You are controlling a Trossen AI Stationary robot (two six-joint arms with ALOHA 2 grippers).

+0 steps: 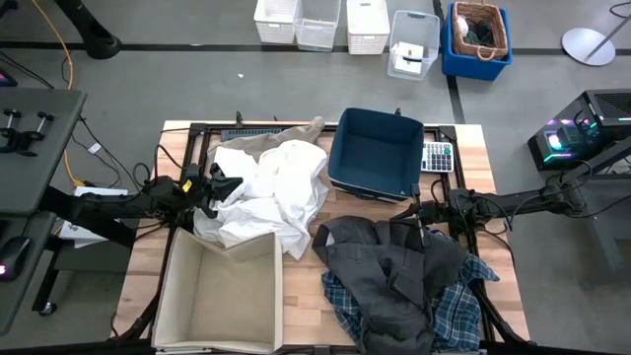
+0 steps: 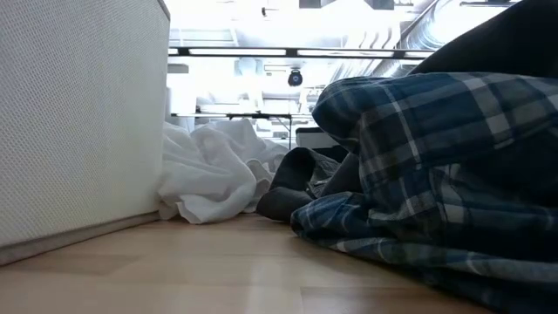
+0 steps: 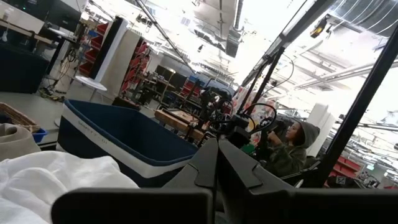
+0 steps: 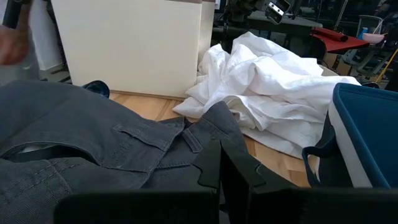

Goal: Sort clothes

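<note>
White garment lies crumpled on the worktop beside the blue bin, a beige one just behind it. Dark grey clothing is heaped over a plaid shirt nearer the front. Both the blue bin and the cream bin look empty, so sorting seems barely begun. Left tool and right tool are pressed together, holding nothing.

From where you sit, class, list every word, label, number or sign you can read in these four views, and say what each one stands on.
None can be read.
Calculator by the blue bin: its keys and display are too small to read.
Blue bin's side in the left wrist view: a faint line of print, too blurred to read.
Clear lidded box on the floor: a dark label, unreadable.
White garment, dark grey garment, plaid shirt, beige bin: no print visible.
</note>
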